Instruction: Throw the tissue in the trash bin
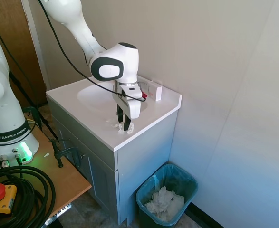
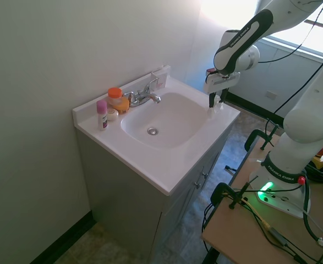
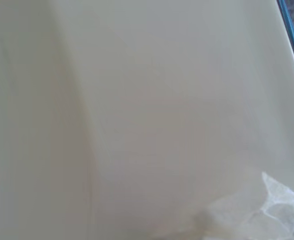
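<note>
Claw (image 1: 123, 119): white arm's claw is pointing straight down at the front edge of the bench (image 1: 94, 128), its dark fingers (image 1: 127, 121) reaching into the tissue; whether they are pressing on the wad or standing apart cannot be told from either outside view.
Tissue (image 1: 121, 126): small crumpled white wad is lying on the white bench top directly under the claw, touching the fingertips, close to the bench's front corner; in the wrist view it is showing as a translucent crumple (image 3: 267, 210) against pale surface.
Trash bin (image 1: 189, 179): teal bin is sitting on the floor well below the claw, beside the grey cabinet, against the wall; crumpled white paper (image 1: 164, 203) is lying inside it.
Sink basin (image 2: 167, 118): white bowl is lying just behind the claw, drain in the middle.
Faucet (image 2: 144, 94): chrome tap is standing across the basin from the claw, by the wall.
Toiletries: orange-capped bottle (image 2: 116, 99) and pink-capped stick (image 2: 102, 114) are standing beside the faucet, well apart from the claw.
</note>
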Tool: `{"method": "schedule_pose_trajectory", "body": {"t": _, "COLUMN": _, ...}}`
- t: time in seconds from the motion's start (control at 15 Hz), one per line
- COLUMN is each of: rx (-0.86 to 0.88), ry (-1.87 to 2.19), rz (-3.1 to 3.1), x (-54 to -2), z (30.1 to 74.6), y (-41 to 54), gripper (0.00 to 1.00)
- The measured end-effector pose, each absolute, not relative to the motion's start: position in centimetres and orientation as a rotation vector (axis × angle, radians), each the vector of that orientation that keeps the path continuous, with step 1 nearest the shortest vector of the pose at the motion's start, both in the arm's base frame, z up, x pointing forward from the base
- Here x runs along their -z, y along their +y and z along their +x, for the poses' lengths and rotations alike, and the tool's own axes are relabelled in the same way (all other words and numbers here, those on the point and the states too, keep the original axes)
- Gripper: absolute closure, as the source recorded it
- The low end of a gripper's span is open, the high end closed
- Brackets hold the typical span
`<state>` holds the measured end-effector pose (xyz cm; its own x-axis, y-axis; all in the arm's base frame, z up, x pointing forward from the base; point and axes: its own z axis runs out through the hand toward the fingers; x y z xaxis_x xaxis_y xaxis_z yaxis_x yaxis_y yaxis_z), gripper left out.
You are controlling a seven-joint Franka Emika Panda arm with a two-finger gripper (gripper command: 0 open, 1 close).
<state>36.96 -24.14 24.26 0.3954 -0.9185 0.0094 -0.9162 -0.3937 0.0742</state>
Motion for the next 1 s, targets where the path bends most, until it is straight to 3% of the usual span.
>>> {"method": "schedule_pose_trajectory", "body": {"t": 0.73, "rx": 0.060, "ry": -1.681, "rz": 2.592, "x": -24.4, "z": 36.6, "y": -24.9, "gripper": 1.00}}
{"method": "schedule_pose_trajectory", "body": {"t": 1.0, "rx": -0.049, "ry": -1.758, "rz": 2.628, "x": -29.1, "z": 37.2, "y": -26.1, "gripper": 1.00}}
